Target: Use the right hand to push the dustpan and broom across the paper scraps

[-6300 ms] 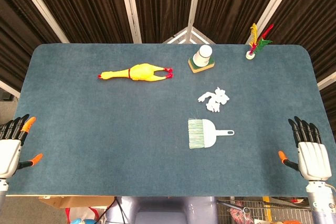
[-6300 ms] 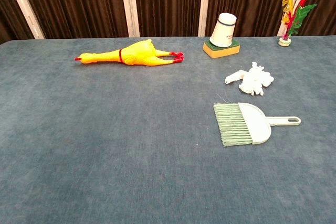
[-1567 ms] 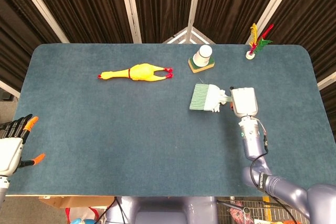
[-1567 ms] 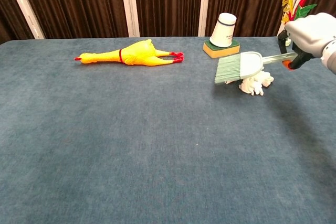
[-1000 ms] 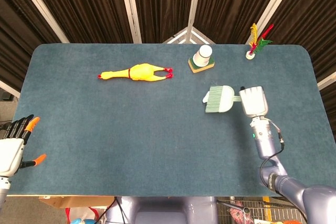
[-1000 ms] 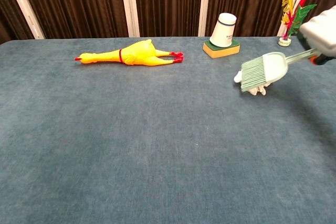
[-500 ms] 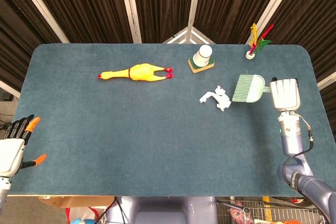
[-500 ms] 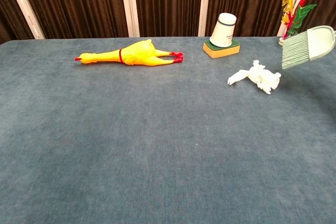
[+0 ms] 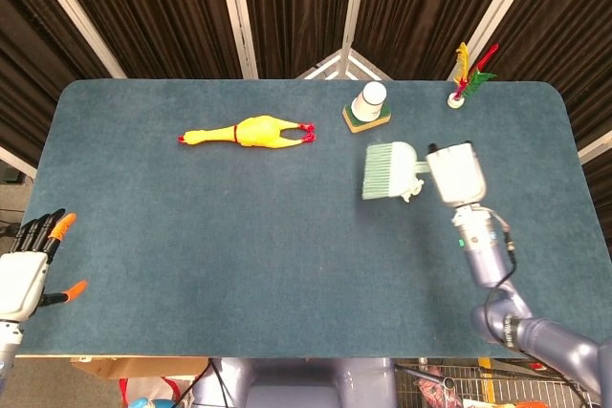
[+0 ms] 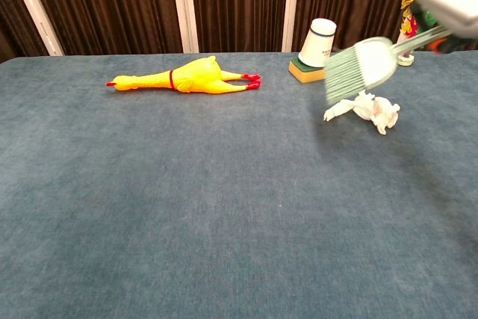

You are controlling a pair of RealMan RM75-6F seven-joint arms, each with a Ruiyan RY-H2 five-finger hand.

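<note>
- Writing: the white cup (image 10: 321, 41) carries dark print on its side, too small to read. It stands upside down on a yellow-and-green sponge (image 10: 308, 71) at the far edge of the table (image 9: 191, 255).
- Right hand (image 9: 456, 173): grips the handle of the dustpan and broom (image 10: 362, 66). The set is blurred and lifted clear of the table, bristles pointing toward the robot's left. How the fingers lie around the handle cannot be told.
- Paper scraps (image 10: 366, 110): a white crumpled cluster on the table, directly beneath the raised set and not touching it.
- Left hand (image 9: 27, 269): at the near left table edge, fingers spread, holding nothing.
- Rubber chicken (image 9: 247, 131): lying flat, well apart to the left.
- Feather toy (image 9: 467, 78): upright, far right corner.
</note>
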